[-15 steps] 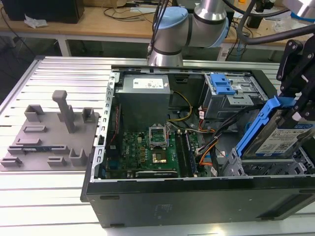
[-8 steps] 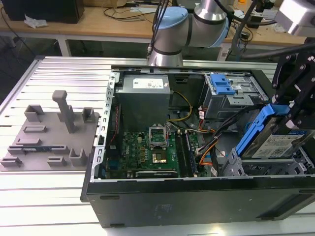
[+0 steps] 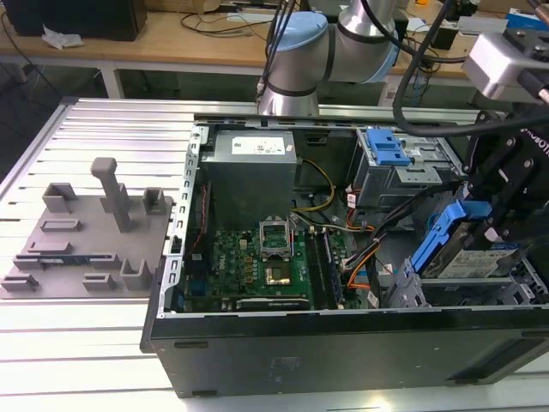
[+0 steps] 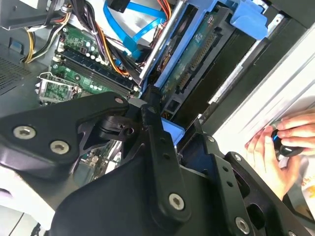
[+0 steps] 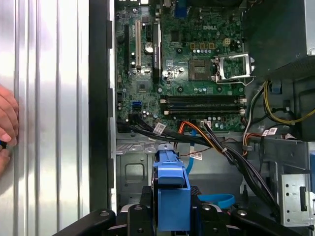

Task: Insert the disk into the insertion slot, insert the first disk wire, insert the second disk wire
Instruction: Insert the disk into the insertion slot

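ribbed aluminium counter (image 3: 103,343) carries an open computer case (image 3: 343,352), motherboard facing up. at the exterior view's right the pincer (image 3: 496,225) looks closed on the disk (image 3: 476,262), gripping its blue caddy (image 3: 437,240) by the sides. it holds the disk tilted just above the insertion slot (image 3: 405,292), not yet seated. the disk is likely stiff, dense and shock-sensitive, with bare circuitry underneath. the plastic caddy rails are therefore the sensible hold, though smooth plastic may slip. a white-and-blue label lies on the disk's top and a white label (image 3: 257,148) on the grey power supply (image 3: 253,172); their print cannot be made out.
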Controlling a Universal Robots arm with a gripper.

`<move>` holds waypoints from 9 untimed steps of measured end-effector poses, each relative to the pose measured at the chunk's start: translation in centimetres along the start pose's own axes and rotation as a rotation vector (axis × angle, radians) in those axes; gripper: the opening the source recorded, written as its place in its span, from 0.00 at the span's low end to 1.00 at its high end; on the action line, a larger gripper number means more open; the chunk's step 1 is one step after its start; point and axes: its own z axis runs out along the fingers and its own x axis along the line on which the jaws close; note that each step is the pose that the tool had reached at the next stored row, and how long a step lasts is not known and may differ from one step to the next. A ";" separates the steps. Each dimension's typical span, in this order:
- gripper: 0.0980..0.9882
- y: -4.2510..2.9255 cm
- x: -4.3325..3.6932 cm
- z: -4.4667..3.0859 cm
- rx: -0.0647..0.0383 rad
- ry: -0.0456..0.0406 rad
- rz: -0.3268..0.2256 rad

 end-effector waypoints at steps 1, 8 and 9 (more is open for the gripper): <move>0.32 0.00 0.00 0.11 0.000 0.0005 0.000; 0.45 -0.02 0.01 0.22 0.000 0.0004 0.000; 0.45 -0.02 0.01 0.22 0.000 0.0004 0.000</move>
